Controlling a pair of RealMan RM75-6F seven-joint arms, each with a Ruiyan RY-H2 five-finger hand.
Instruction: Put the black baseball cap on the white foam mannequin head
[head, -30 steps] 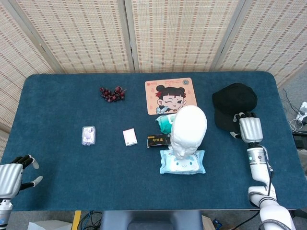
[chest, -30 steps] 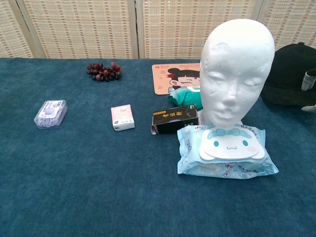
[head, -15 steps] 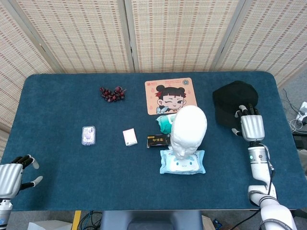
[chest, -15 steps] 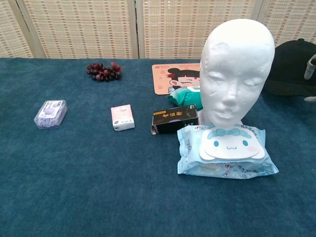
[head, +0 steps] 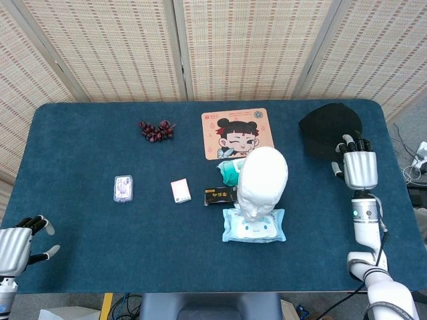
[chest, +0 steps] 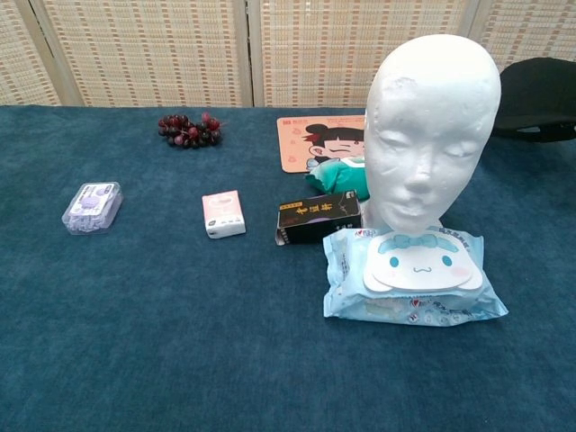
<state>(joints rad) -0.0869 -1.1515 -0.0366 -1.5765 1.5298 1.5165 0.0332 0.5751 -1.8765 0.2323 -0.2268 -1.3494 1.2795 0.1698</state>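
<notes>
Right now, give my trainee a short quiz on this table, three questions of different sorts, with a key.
1. True or false: the cap already sits on the mannequin head.
2. Which hand is at the cap? A. the left hand B. the right hand
3. Fill in: right in front of the mannequin head lies a pack of ____.

Key
1. False; the cap is by the table's far right corner, apart from the head.
2. B; its fingertips reach the cap's near edge, while the left hand is at the near left corner.
3. Wipes.
</notes>
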